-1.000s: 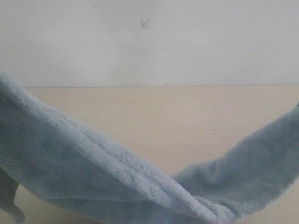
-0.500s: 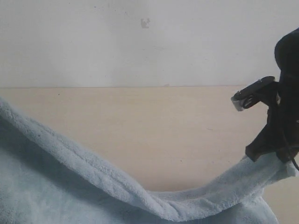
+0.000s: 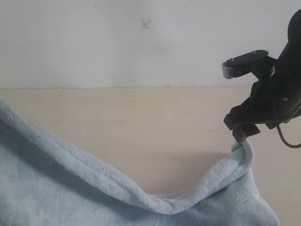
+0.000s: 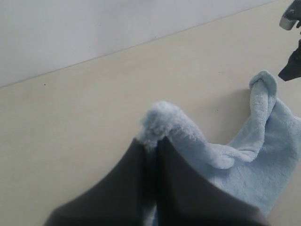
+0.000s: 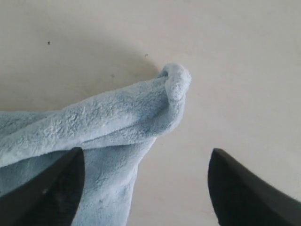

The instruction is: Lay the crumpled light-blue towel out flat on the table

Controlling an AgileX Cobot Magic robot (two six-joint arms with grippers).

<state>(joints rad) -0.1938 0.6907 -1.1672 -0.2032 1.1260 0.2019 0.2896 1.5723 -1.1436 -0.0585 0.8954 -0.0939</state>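
The pale-blue towel [image 3: 70, 188] lies along the near part of the beige table [image 3: 141, 113], its hemmed edge sagging in the middle. One rolled corner [image 3: 242, 150] stands up at the right. My right gripper [image 3: 243, 134] hovers just above that corner. In the right wrist view it [image 5: 146, 157] is open, the towel corner [image 5: 175, 82] lying free beyond the fingers. My left gripper [image 4: 151, 141] is shut on another bunched towel corner [image 4: 162, 117] held over the table. It is out of the exterior view.
A white wall [image 3: 117, 42] rises behind the table's far edge. The right arm's dark body [image 3: 287, 80] and wrist camera [image 3: 242, 62] fill the right side. The right gripper's tip also shows in the left wrist view [image 4: 291, 66].
The right gripper has let go of the towel corner and moved left. The corner now stands up under the gripper, and the towel edge still sags.
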